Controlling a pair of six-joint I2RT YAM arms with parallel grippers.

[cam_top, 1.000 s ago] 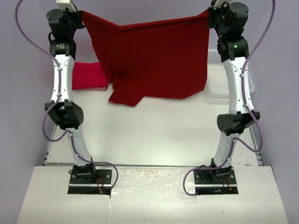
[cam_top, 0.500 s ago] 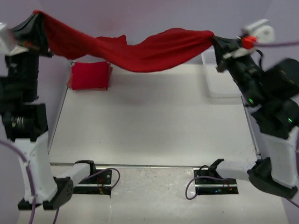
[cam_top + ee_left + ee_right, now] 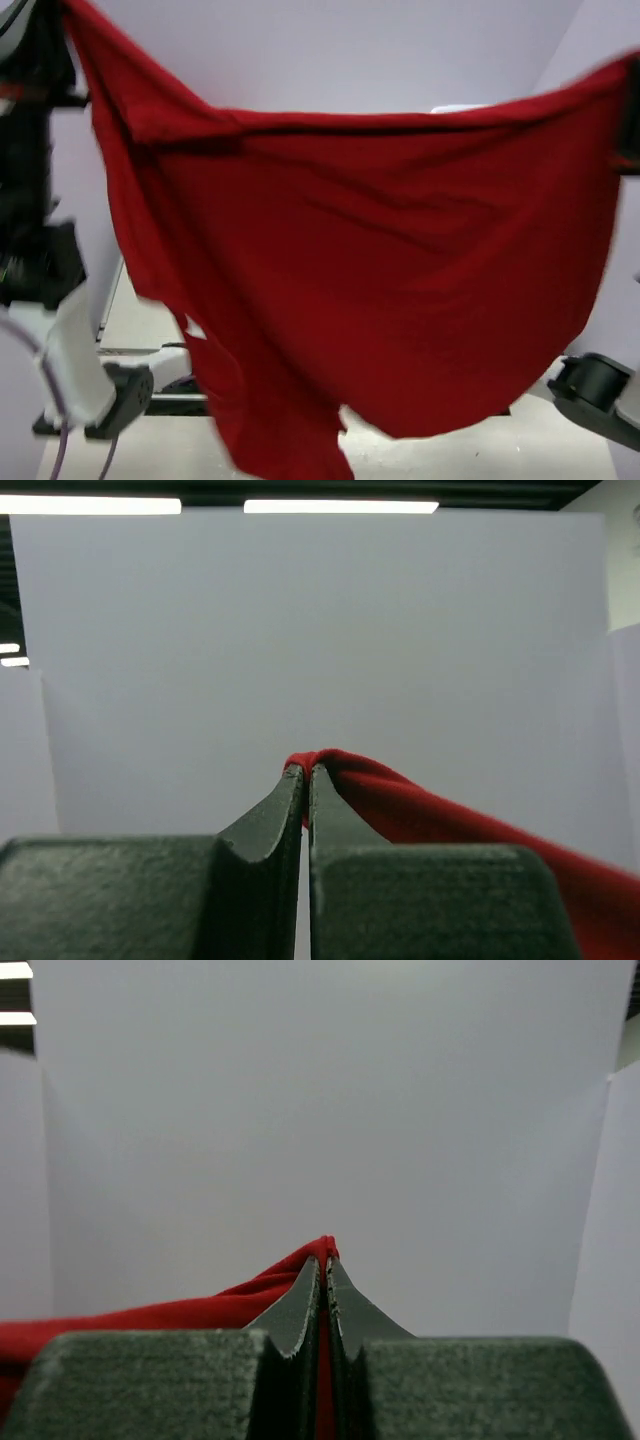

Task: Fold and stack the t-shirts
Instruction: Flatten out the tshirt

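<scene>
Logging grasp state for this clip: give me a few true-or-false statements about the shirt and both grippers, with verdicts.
1. The left gripper has its jaws shut on the red t-shirt. True.
2. The right gripper has its jaws open and empty. False: they are shut on an edge of the same red t-shirt.
3. The red t-shirt lies folded flat. False: it hangs unfolded in the air, spread between both grippers.
4. In the top view the red t-shirt fills most of the picture. True.
</scene>
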